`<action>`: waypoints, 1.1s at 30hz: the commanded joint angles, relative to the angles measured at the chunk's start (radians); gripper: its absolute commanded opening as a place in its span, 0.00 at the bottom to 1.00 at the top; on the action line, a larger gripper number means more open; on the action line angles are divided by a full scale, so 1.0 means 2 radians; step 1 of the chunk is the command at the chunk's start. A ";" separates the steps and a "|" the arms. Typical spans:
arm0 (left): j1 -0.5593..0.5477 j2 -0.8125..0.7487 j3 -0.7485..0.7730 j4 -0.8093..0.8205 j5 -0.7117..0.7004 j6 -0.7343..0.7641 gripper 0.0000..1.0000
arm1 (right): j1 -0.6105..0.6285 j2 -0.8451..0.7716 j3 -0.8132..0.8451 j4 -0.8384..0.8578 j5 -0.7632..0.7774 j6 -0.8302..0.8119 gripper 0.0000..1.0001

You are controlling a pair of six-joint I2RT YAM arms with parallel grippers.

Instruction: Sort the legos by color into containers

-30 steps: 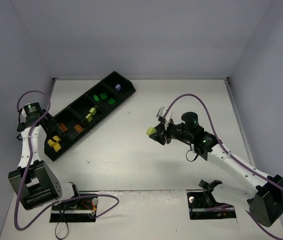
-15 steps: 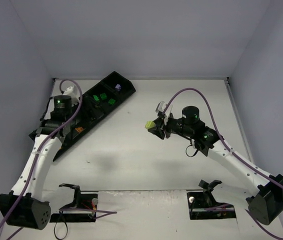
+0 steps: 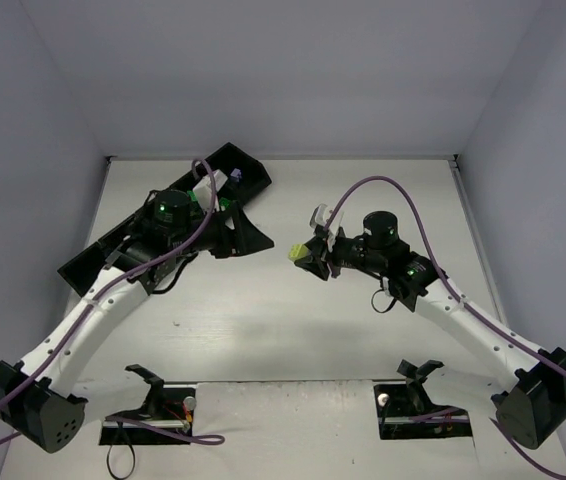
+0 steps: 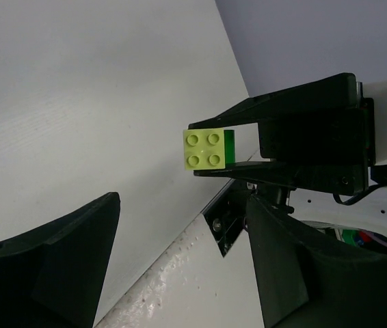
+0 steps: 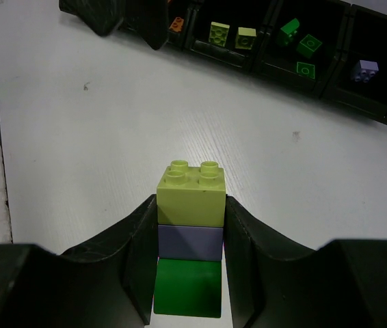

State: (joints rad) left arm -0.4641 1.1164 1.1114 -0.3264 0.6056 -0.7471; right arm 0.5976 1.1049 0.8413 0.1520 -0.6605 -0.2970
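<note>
Tabletop (image 3: 263, 320), matte white between pale lilac walls (image 3: 283, 80), lies under the right pincer (image 3: 307, 257), clamped on a lime, purple and green plastic brick stack (image 5: 190, 198). Facing it, the left pincer (image 3: 247, 238) gapes apart, the long black plastic compartment tray (image 3: 85, 264) behind it.

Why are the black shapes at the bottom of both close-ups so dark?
Left wrist view: they are the left arm's own fingers, black, close to the lens, while the lime brick is crisp. Right wrist view: likewise the right arm's fingers. Top view: even light, faint shadows on the table.
</note>
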 commanded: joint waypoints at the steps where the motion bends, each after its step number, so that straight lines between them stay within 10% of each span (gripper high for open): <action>1: -0.025 0.017 0.029 0.066 0.019 -0.012 0.68 | 0.006 0.000 0.031 0.029 -0.018 -0.008 0.03; 25: -0.076 0.118 0.070 0.065 0.007 0.017 0.63 | 0.014 0.007 0.040 0.018 -0.016 -0.017 0.04; 33: -0.076 0.125 0.069 0.076 0.017 0.022 0.32 | 0.014 0.011 0.040 0.018 -0.017 -0.019 0.05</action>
State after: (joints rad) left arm -0.6167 1.3773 1.2015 -0.2272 0.6323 -0.7330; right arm 0.6182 1.1328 0.8791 0.1154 -0.6823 -0.3206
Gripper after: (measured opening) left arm 0.357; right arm 0.342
